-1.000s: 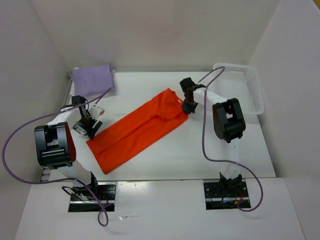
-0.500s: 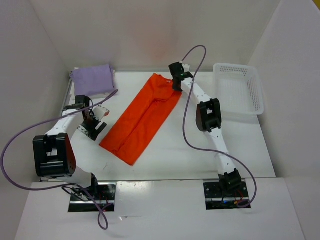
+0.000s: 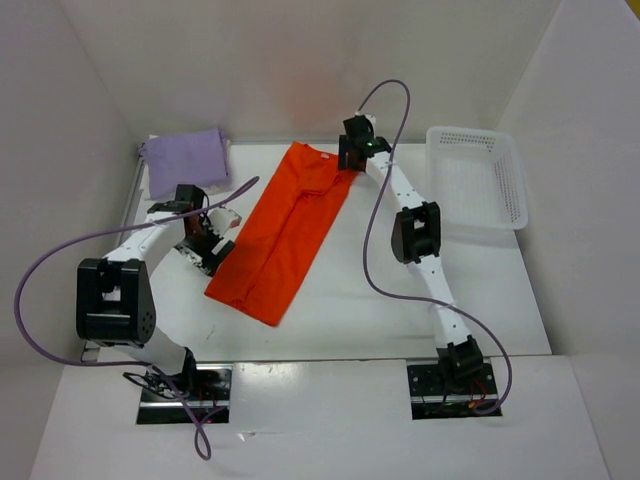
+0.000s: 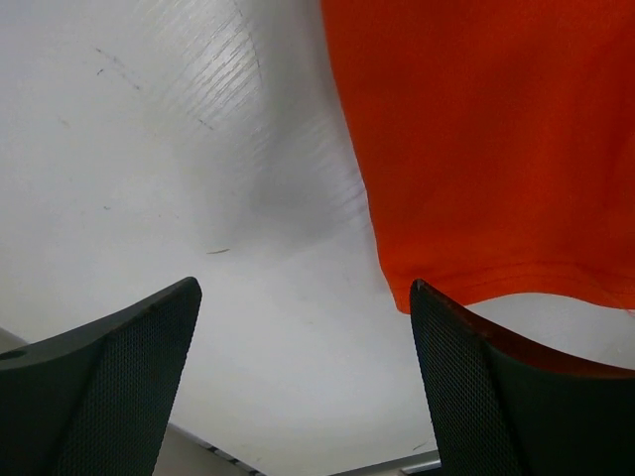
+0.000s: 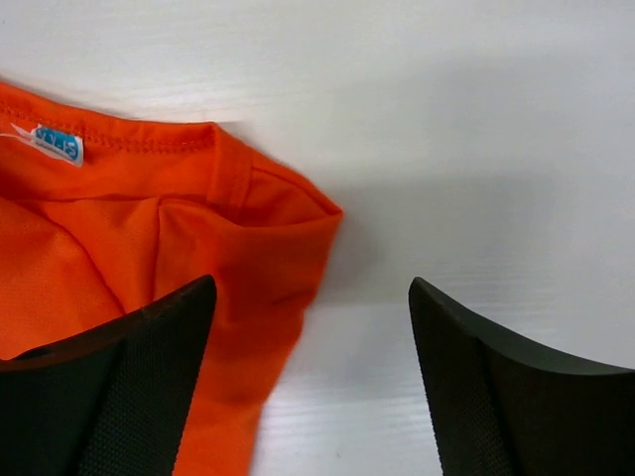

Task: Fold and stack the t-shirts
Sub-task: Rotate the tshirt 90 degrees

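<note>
An orange t-shirt, folded into a long strip, lies slanted across the middle of the table. Its collar end points to the back, its hem to the near left. A folded lilac t-shirt rests in the back left corner. My left gripper hovers open beside the orange hem, with bare table between its fingers. My right gripper stands open over the collar corner, holding nothing, its left finger above the cloth.
A white plastic basket stands at the back right. White walls close in the table on three sides. Purple cables loop off both arms over the table.
The right gripper has let go of the collar end and opened. The orange shirt swung round to lie more lengthwise. The left gripper moved right toward the hem.
</note>
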Controlling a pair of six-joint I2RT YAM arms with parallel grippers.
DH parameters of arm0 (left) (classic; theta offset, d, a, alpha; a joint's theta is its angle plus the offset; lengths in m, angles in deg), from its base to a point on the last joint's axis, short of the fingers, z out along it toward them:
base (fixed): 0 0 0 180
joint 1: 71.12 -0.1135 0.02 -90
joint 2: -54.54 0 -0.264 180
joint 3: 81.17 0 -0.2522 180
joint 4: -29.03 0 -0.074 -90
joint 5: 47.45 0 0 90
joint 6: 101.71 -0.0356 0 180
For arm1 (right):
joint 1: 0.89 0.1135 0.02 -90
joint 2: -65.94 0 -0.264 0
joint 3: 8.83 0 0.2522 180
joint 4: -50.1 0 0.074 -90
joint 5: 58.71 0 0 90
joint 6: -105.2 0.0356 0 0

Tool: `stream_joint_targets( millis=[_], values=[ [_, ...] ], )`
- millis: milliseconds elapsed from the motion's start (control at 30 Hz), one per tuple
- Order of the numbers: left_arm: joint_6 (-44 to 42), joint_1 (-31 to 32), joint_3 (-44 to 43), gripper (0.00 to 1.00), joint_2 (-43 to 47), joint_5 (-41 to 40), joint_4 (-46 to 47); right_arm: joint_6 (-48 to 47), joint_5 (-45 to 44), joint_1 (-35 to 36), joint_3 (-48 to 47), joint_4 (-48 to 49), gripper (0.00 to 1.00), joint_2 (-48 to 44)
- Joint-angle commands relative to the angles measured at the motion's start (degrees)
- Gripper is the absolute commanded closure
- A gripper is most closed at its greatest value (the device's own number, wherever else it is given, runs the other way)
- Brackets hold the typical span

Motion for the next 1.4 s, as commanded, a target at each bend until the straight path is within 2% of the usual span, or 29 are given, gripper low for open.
stream_joint_targets(
  millis=[0, 267, 333, 467, 500, 567, 600, 667, 767, 833, 867, 1067, 1167, 1267, 1367],
  values=[
    [3.13, 0.62, -2.22, 0.08, -1.14, 4.06, 0.34, -1.63, -1.47, -0.9, -0.49, -3.45, 0.15, -12.26],
    [1.39, 4.93, 4.72, 0.12, -0.01, 8.28, 0.86, 0.83, 0.37, -0.38, 11.99, -5.57, 0.13, -31.26],
    [-0.62, 7.04, 7.78, 0.14, 0.87, 7.5, 3.75, 0.84, -1.19, 0.41, 20.77, -2.96, 0.13, -38.29],
    [-3.09, 9.94, 10.96, 0.26, 1.49, 8.01, 5.7, -0.57, -5.76, 2.62, 41.74, 3.47, 0.11, -50.69],
    [-3.1, 10.47, 10.97, 0.35, 0.71, 8.02, 5.7, -0.57, -6.3, 3.31, 44.68, 4.26, 0.11, -52.8],
    [-3.1, 11.78, 11.49, 0.43, 0.09, 8.02, 6.32, 1.26, -7.44, 3.93, 50.73, 4.8, 0.11, -57.99],
    [-3.71, 11.79, 12.02, 0.5, -0.61, 8.02, 6.32, 2.06, -7.44, 3.94, 52.34, 4.8, 0.11, -60.53],
    [-4.24, 12.32, 12.02, 0.55, -1.14, 10.37, 5.79, 4.07, -6.13, 4.46, 56.98, 4.27, 0.11, -62.65],
    [-5.11, 14.68, 12.02, 0.55, 0.07, 14.77, 3.25, 6.54, -4.64, 8.49, 63.85, 3.57, 0.11, -65.82],
    [-4.51, 17.05, 12.02, 0.54, 1.31, 14.78, 2.72, 8.21, -4.63, 11.13, 67.19, 3.57, 0.11, -66.88],
    [-4.51, 19.68, 11.24, 0.52, 2.54, 15.83, 2.02, 9.44, -4.63, 13.32, 70.51, 2.96, 0.11, -68.01],
    [-2.4, 32.07, 9.91, 0.39, 5.36, 17.16, 0.87, 20.07, 5.11, 17.82, 85.21, 4.62, 0.12, -77.84],
    [-1.0, 35.25, 8.59, 0.3, 7.2, 17.68, -0.62, 25.26, 5.65, 24.13, 91.71, 3.14, 0.14, -80.41],
    [-0.99, 35.26, 7.98, 0.27, 11.85, 16.2, -1.86, 30.62, 6.27, 27.74, 96.29, 0.94, 0.14, -81.99],
    [0.67, 33.6, 7.98, 0.22, 16.78, 10.4, -1.86, 34.67, 7.93, 30.3, 101.12, 2.5, 0.14, -84.36]
  ],
)
